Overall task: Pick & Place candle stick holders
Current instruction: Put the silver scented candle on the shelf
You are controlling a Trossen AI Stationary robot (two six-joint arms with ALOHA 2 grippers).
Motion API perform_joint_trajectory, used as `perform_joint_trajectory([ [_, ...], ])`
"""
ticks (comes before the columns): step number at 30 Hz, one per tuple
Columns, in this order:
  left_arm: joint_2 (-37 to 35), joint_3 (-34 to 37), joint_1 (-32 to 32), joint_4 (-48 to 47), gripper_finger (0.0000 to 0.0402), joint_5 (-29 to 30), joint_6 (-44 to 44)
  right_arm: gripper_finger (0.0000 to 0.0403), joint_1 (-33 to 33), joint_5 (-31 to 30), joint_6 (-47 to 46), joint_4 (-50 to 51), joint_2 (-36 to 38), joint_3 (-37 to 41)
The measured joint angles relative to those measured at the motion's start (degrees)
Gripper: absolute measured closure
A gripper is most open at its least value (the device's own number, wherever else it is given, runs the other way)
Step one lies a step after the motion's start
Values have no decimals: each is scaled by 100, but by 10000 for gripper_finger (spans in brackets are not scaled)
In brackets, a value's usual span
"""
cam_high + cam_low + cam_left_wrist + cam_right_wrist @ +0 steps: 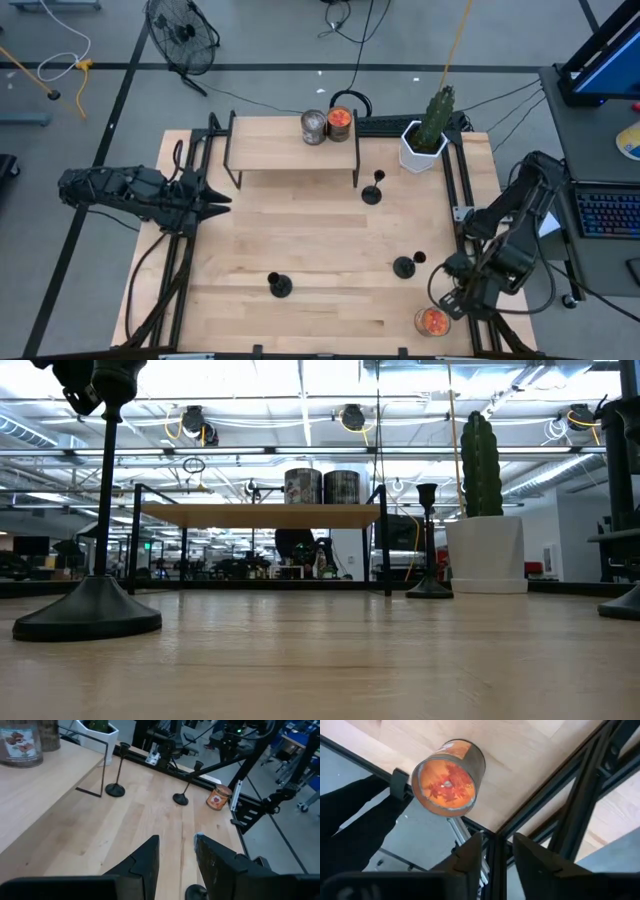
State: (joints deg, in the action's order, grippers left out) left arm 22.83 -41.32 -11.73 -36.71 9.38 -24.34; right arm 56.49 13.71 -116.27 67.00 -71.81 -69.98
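Observation:
Three black candle stick holders stand upright on their round bases on the wooden table [300, 240]. One [372, 190] is near the shelf, one [405, 265] is toward the right, and one [279, 286] is near the front. In the low view they show at the left [95, 605], at the back [428, 540] and at the right edge [625, 600]. My left gripper [222, 203] hovers at the table's left edge, open and empty; its wrist view [176, 840] shows two holders [116, 787] [181, 797] ahead. My right gripper [450, 297] is open and empty at the near right corner, above the table frame [496, 840].
A low shelf [293, 145] at the back carries two glass jars [313, 127] [340, 120]. A white pot with a cactus [425, 140] stands at the back right. An orange-filled jar [432, 321] stands at the near right corner, below my right gripper [449, 777].

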Motion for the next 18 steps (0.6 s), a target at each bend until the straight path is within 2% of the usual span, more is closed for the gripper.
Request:
perform_joint_trajectory([
  [9, 0, 0, 2, -98, 270, -52, 26, 221, 0, 7, -152, -700, 2, 391],
  [18, 0, 1, 2, -94, 270, -37, 93, 190, 0, 7, -326, -1128, 2, 670],
])
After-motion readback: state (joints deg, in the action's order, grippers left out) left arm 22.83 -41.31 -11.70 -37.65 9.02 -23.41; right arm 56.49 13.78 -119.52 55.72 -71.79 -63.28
